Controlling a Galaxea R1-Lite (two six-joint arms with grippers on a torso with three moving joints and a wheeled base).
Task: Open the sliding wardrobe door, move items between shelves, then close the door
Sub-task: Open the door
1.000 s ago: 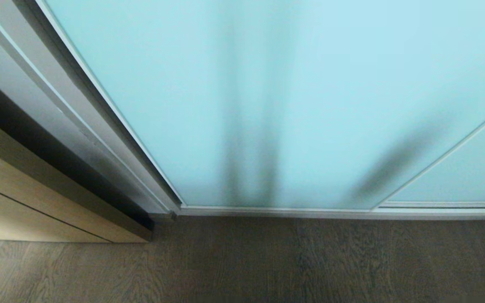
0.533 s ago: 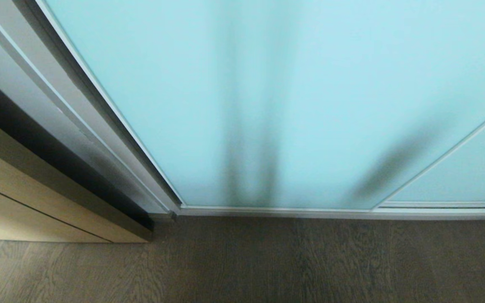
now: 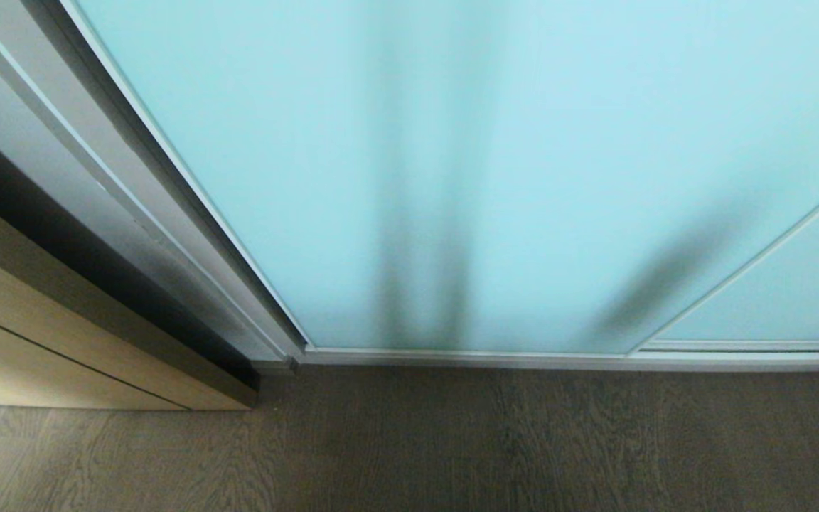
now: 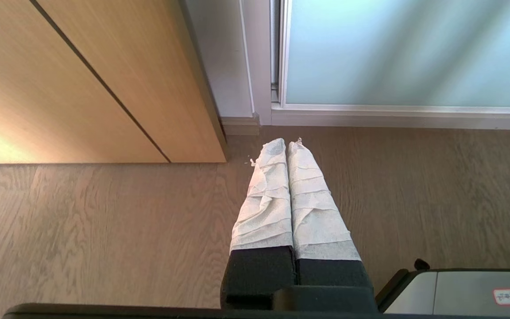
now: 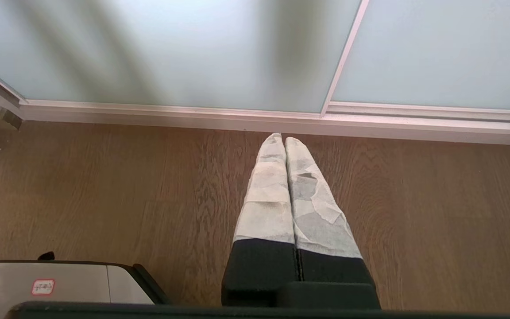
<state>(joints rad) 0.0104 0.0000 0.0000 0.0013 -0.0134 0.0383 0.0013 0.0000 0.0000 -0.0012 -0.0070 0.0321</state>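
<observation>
The sliding wardrobe door (image 3: 495,178) fills most of the head view, one frosted pale blue-green glass panel in a thin silver-white frame, standing closed on the wood floor (image 3: 452,441). A second glass panel (image 3: 779,299) overlaps at the right. One light wood door (image 4: 82,79) stands left. Two grippers, the left gripper (image 4: 287,144) and the right gripper (image 5: 283,138), hang clenched and empty above the floor.
</observation>
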